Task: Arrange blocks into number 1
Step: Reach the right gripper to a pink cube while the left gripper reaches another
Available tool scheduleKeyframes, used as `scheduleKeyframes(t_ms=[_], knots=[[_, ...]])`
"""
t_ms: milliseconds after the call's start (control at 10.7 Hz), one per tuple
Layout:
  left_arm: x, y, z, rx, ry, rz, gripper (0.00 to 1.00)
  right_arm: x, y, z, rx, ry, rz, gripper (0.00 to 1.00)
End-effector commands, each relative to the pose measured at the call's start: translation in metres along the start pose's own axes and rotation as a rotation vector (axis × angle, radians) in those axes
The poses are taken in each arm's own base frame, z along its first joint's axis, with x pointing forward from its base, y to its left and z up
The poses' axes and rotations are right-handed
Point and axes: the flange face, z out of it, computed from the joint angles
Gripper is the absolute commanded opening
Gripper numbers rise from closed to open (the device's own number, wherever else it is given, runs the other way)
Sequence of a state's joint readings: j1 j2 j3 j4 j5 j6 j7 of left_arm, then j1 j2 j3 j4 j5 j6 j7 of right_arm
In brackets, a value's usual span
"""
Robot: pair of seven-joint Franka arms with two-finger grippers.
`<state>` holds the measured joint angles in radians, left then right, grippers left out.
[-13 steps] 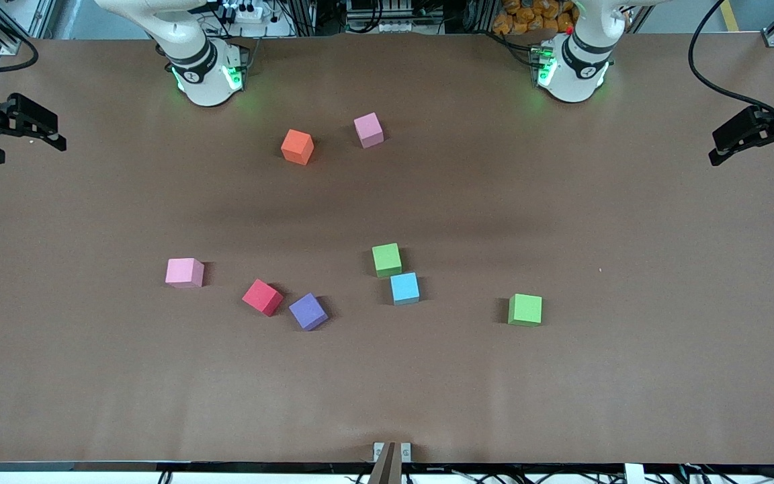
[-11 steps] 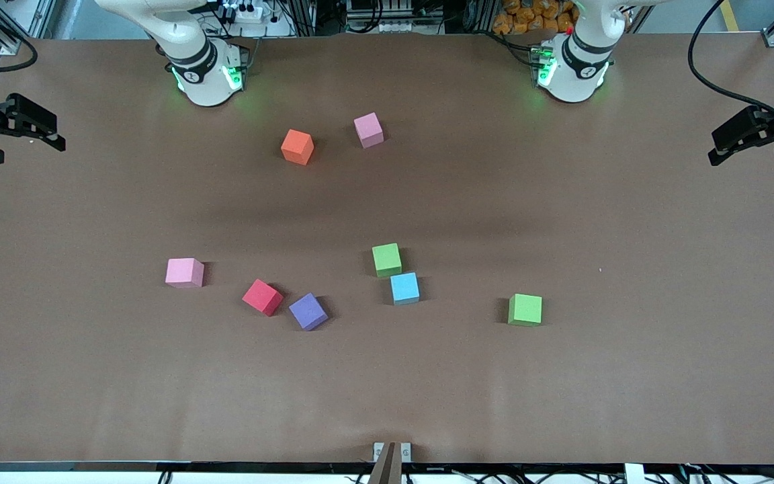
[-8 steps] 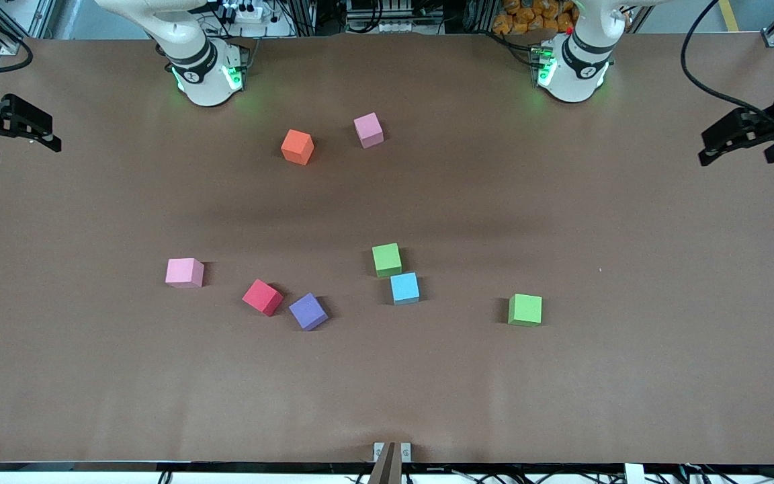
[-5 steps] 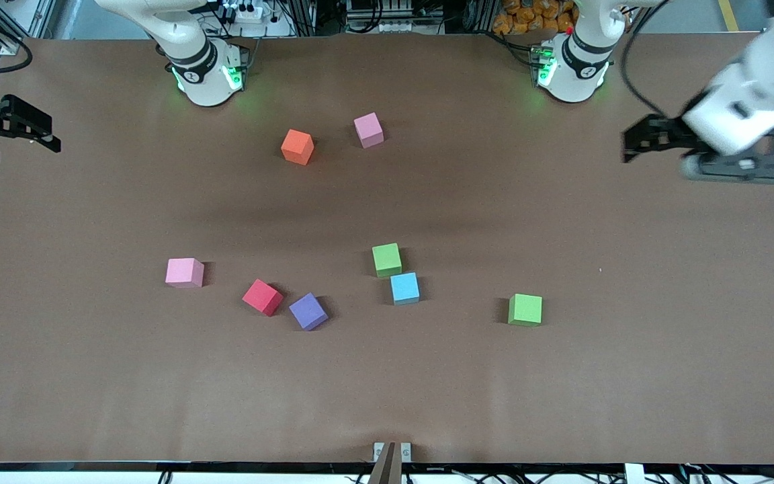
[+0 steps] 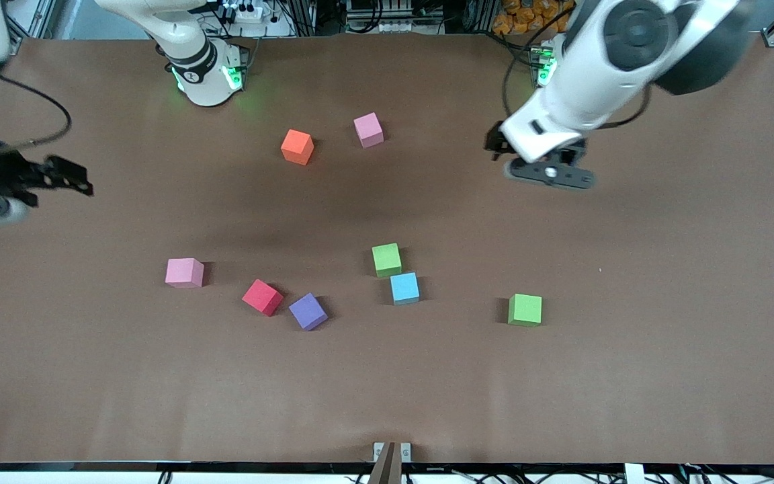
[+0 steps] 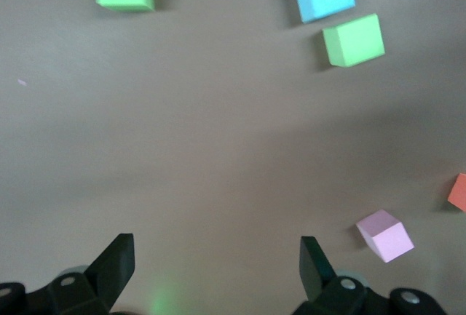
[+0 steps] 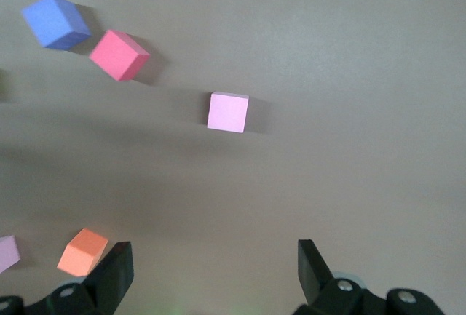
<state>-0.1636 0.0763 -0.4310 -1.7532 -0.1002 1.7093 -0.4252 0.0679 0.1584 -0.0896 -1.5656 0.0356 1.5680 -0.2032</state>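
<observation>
Several foam blocks lie scattered on the brown table. An orange block (image 5: 297,146) and a pink block (image 5: 368,130) sit near the arm bases. Nearer the front camera lie a second pink block (image 5: 184,272), a red block (image 5: 263,297), a purple block (image 5: 308,311), a green block (image 5: 386,259) touching a blue block (image 5: 404,288), and another green block (image 5: 525,310). My left gripper (image 5: 496,144) hangs open and empty over bare table beside the pink block (image 6: 384,235). My right gripper (image 5: 72,180) hangs open and empty over the right arm's end of the table, with the second pink block (image 7: 228,112) in its wrist view.
The two arm bases (image 5: 207,74) (image 5: 572,74) stand at the table's back edge. A small bracket (image 5: 391,452) sits at the middle of the front edge. Cables trail from both arms.
The left arm has swung in from the table's end toward the middle, its gripper now near the pink block. The right gripper has shifted slightly inward and toward the front camera. No block has moved.
</observation>
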Motion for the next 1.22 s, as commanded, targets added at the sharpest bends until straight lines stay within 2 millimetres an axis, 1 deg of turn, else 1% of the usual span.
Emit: scheduleKeyframes(t_ms=[0,187,281,375,562,656,749,843,937,1030,1124], knots=[[-0.032,0.064,0.048,0.007,-0.029,-0.013,1.00,0.035,0.009,0.072,0.000,-0.032,0.012,1.00],[-0.055,0.111,0.092,0.005,-0.041,-0.082,1.00,0.051,0.019,0.134,-0.007,-0.021,0.024,1.00],[-0.064,0.132,0.109,-0.001,-0.049,-0.119,1.00,0.059,0.022,0.165,-0.011,-0.021,0.026,1.00],[-0.071,0.151,0.127,-0.005,-0.065,-0.161,1.00,0.066,0.021,0.186,-0.016,-0.018,0.022,1.00],[-0.093,0.185,0.156,-0.001,-0.087,-0.220,1.00,0.079,0.022,0.221,-0.018,-0.026,0.020,1.00],[-0.109,0.202,0.173,0.001,-0.095,-0.251,1.00,0.081,0.021,0.236,-0.010,-0.045,0.021,1.00],[-0.115,0.205,0.189,-0.011,-0.087,-0.306,1.00,0.083,0.019,0.249,0.000,-0.058,0.024,1.00],[-0.126,0.211,0.206,-0.018,-0.086,-0.323,1.00,0.084,0.015,0.261,0.014,-0.074,0.026,1.00],[-0.135,0.222,0.223,-0.026,-0.095,-0.307,1.00,0.087,0.011,0.272,0.025,-0.080,0.028,1.00],[-0.141,0.233,0.237,-0.041,-0.099,-0.302,1.00,0.088,0.009,0.282,0.026,-0.089,0.025,1.00],[-0.147,0.241,0.249,-0.055,-0.102,-0.297,1.00,0.089,0.009,0.288,0.027,-0.090,0.028,1.00]])
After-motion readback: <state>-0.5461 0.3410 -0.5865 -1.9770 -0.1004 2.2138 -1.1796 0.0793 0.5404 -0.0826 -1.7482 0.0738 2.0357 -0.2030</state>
